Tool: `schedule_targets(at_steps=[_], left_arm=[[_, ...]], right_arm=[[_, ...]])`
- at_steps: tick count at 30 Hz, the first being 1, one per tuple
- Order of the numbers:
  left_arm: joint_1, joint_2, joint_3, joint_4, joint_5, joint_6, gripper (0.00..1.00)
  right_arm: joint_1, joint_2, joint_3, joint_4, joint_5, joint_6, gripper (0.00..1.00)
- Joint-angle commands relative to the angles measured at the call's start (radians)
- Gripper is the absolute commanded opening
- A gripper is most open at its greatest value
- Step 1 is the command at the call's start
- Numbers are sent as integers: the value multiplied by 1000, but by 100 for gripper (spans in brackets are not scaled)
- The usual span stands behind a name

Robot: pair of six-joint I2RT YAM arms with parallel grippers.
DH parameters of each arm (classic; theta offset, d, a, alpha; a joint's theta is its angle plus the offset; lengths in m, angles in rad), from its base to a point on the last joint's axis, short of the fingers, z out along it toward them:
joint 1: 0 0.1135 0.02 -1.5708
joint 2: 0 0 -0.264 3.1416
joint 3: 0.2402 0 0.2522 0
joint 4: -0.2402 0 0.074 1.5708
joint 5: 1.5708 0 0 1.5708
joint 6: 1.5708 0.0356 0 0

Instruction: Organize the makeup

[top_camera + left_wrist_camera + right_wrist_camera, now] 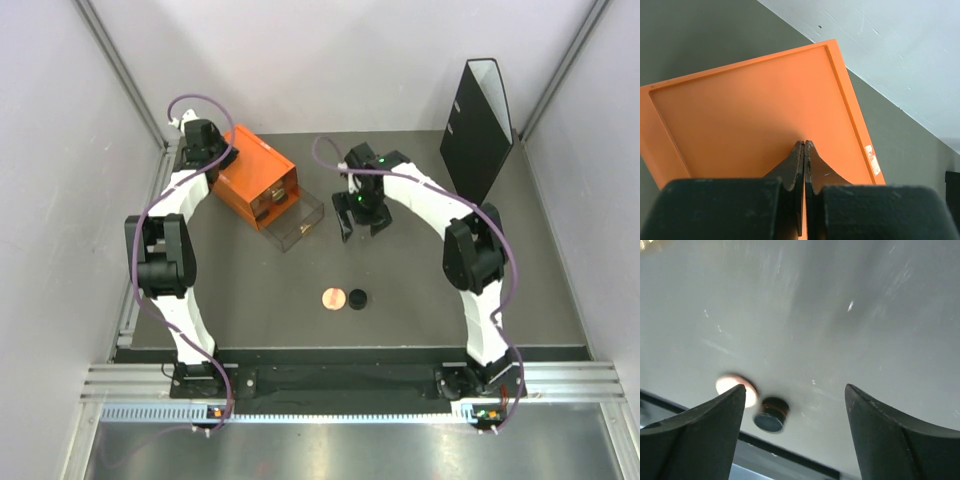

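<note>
Makeup sorting: clear drawer [293,226] pulled out, two discs not yet stowed.
My left gripper [804,145], fingers pressed together, bears on the orange drawer box [250,175], likely to steady it. My right gripper [795,387] hangs wide and empty beside the drawer, whose contents I cannot make out. The pink disc [331,298] and black disc [357,298] lie together, well apart from the box.
</note>
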Motion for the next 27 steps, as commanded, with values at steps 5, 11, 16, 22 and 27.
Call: schedule_targets(at_steps=[5,11,16,22,27], left_arm=[[5,108,-71,-314,-47,59,0],[6,113,-67,-316,-44,63,0],[6,119,-62,-317,-39,69,0],[5,118,-67,-320,-36,68,0],[6,116,-82,-317,-33,65,0]], right_arm=[[170,-135,-86,-125,170,-146,90],[212,-167,-184,-138,179,-144,93],[241,-140,-235,-142,179,-152,90],[264,-124,-218,-133,112,-157,88],[272,-129,-250,-119,52,-167,83]])
